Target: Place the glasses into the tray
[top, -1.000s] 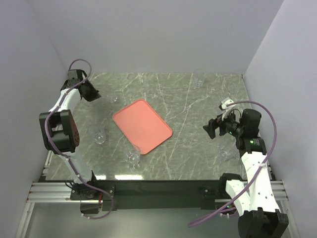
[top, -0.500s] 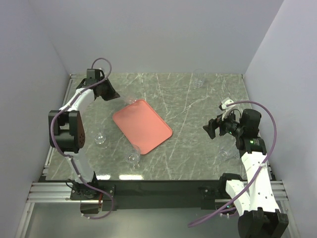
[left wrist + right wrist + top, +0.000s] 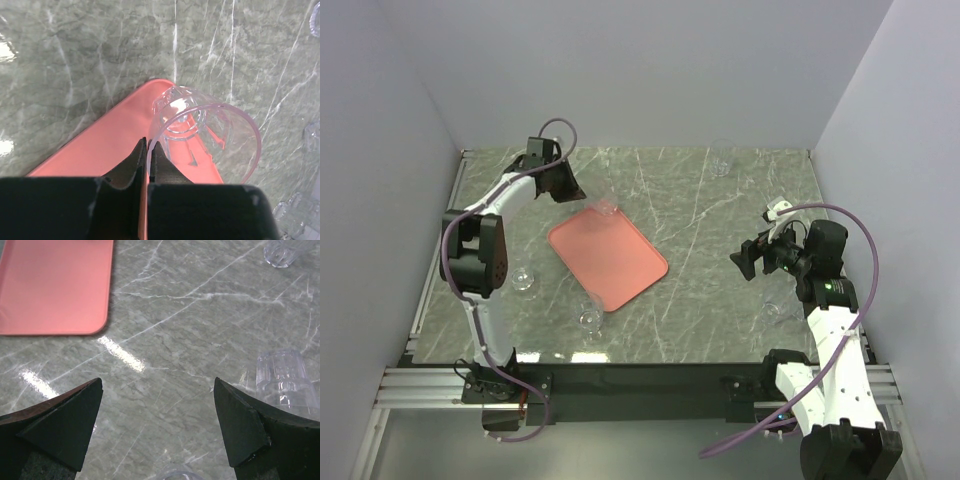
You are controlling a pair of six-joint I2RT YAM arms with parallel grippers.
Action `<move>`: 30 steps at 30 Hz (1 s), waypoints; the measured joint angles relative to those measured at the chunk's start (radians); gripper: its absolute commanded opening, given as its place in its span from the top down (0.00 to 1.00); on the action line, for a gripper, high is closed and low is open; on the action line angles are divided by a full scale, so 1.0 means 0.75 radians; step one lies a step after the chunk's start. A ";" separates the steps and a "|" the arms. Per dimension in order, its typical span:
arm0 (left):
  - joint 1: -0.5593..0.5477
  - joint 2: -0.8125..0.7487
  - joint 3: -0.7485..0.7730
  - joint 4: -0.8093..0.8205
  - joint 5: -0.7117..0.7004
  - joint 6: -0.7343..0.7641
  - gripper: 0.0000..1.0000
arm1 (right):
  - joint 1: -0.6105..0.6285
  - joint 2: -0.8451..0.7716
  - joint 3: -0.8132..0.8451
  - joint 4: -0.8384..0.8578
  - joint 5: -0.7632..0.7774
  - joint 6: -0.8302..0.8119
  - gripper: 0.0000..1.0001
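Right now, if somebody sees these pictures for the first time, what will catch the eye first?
The flat salmon-pink rectangular tray stands out at the middle of the grey-green marble table. The left gripper pinches the rim of a small clear round drinking glass over the tray's far corner. The right gripper is open over the table at the right.

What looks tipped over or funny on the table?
One small clear round glass is held about upright at the far corner of the flat salmon-pink tray, where the left gripper pinches its rim. Nothing looks broken or spilled.
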 measured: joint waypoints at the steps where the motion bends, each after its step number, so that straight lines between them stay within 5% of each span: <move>1: -0.007 0.009 0.009 -0.003 -0.005 0.002 1.00 | 0.000 -0.001 0.000 -0.001 0.000 -0.001 0.02; 30: -0.110 0.055 0.127 -0.174 -0.259 0.152 0.95 | -0.005 -0.007 0.000 -0.004 -0.001 -0.004 0.02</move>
